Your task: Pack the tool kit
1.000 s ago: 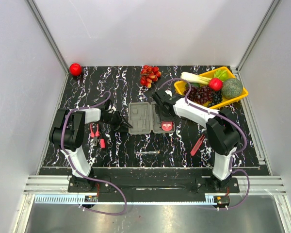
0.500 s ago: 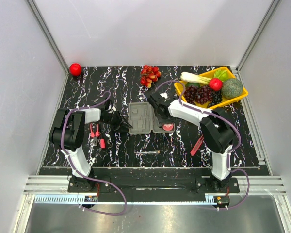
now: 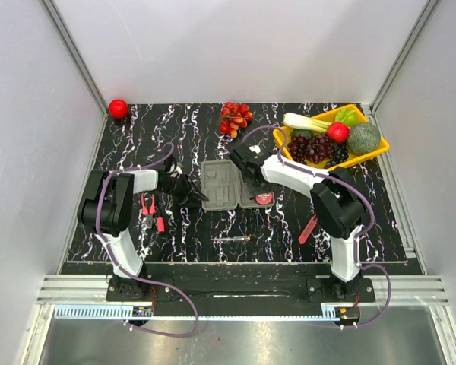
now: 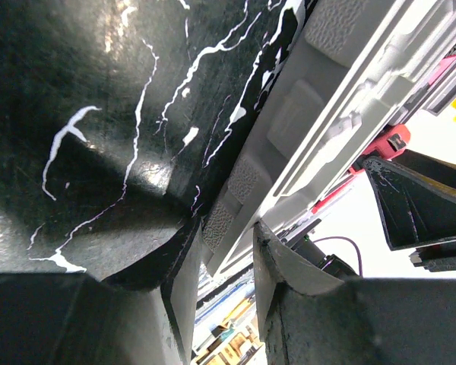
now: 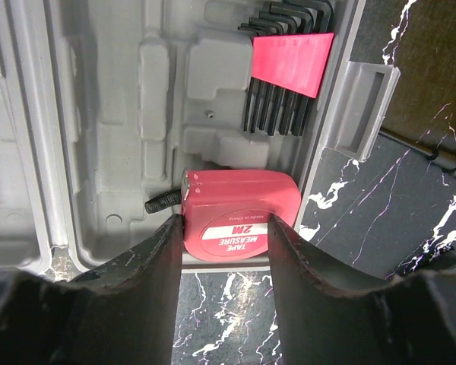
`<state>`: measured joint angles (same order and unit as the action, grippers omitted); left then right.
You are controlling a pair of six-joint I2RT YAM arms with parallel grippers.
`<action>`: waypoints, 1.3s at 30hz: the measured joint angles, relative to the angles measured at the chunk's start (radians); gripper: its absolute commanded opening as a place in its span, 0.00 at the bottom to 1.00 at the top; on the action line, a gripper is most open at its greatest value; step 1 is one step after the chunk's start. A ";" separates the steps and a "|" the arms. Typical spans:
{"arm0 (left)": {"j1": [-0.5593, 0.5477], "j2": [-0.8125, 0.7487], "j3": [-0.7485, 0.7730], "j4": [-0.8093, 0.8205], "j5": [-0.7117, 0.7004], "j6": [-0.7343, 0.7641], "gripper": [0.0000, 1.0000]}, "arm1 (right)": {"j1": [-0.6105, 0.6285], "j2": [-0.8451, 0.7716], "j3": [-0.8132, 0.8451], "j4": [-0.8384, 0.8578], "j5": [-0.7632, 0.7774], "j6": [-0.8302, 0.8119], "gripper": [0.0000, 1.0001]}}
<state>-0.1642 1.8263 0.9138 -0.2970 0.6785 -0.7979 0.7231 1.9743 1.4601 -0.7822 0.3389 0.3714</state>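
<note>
The grey tool kit case (image 3: 226, 185) lies open on the black marbled table. My left gripper (image 3: 190, 192) is at its left edge, and in the left wrist view its jaws (image 4: 228, 237) are closed on the case's rim (image 4: 304, 144). My right gripper (image 3: 243, 164) is closed on the tape measure in the case's far right part. In the right wrist view the red tape measure (image 5: 239, 217) sits at the case's edge, seen between my fingers (image 5: 148, 274); it also shows in the top view (image 3: 263, 198). Red pliers (image 3: 148, 207), a screwdriver (image 3: 232, 239) and a red knife (image 3: 310, 226) lie on the table.
A red holder of black hex keys (image 5: 289, 65) sits in the case. A yellow tray (image 3: 368, 156) of fruit and vegetables stands at the back right. A red cluster of fruit (image 3: 235, 118) and a red ball-shaped fruit (image 3: 118, 108) lie at the back.
My right gripper has moved down a little and closed on the tape measure, which stays put. The left arm has not moved.
</note>
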 measured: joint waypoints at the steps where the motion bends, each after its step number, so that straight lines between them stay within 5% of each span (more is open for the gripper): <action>1: 0.000 0.000 0.000 0.000 0.000 0.000 0.00 | 0.001 0.003 0.004 -0.004 0.000 0.000 0.46; 39: 0.000 0.002 0.000 0.000 0.003 0.000 0.00 | 0.003 0.087 0.079 -0.088 -0.033 -0.010 0.48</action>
<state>-0.1638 1.8282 0.9138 -0.2966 0.6815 -0.7975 0.7261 2.0613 1.5387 -0.8700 0.3061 0.3614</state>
